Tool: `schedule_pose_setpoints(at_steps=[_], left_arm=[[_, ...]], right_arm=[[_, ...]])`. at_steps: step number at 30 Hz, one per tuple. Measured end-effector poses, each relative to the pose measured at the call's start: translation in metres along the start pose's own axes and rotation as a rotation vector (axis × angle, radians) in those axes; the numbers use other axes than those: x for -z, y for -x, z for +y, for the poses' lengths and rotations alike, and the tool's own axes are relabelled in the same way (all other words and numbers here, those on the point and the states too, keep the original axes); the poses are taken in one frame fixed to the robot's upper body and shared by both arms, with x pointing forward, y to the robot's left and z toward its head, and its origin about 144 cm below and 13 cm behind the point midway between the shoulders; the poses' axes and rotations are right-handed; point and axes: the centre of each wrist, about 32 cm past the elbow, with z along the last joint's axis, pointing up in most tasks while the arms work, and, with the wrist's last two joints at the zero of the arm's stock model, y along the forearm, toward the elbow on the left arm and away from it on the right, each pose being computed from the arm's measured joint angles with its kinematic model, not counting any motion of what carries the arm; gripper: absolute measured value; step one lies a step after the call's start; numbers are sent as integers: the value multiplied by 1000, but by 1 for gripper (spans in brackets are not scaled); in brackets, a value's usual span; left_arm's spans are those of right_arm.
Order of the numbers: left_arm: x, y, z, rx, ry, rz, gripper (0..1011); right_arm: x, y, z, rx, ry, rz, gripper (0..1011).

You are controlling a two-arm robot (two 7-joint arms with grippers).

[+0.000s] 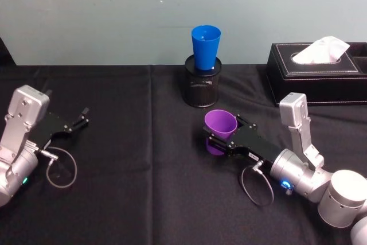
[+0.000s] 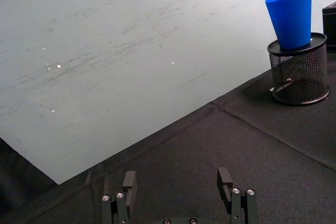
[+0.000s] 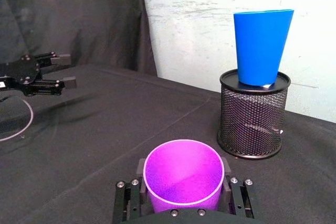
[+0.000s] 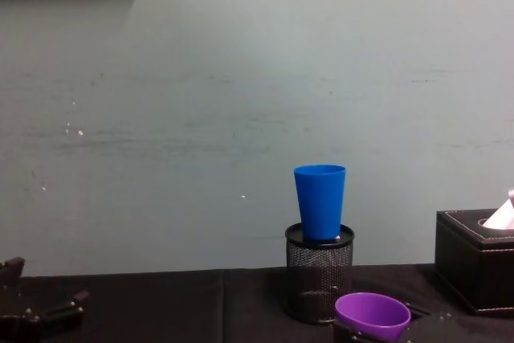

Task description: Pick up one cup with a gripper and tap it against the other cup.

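Gripping purple tumbler (image 1: 221, 122) in right gripper (image 1: 223, 134), clamped on its sides, right of centre over black cloth (image 1: 143, 176). Blue tumbler (image 1: 206, 47) upright atop black mesh holder (image 1: 202, 89), farther back. Left gripper (image 1: 82, 120) parked at far left.
Left wrist: fingers (image 2: 129, 182) spread apart.
Right wrist: purple tumbler upright, apart from blue.
Chest: purple nearer, right of holder.

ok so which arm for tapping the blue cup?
Right. The right gripper holds the purple cup, just in front of the blue cup on the mesh holder. The left gripper is open and empty, far off to the left.
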Motion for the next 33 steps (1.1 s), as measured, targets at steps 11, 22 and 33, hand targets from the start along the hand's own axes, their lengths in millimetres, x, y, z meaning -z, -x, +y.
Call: schedule_pose_setpoints(at_steps=[11,22,33], left_arm=[[0,0,0,0,0,0,1000],[0,0,0,0,0,0,1000],[0,0,0,0,0,0,1000]], right_arm=[[-22,1,-5,14,-31,5,735],[-76,8,-10,26,3,46,731],[-94,11,-9,13,30,29,731]])
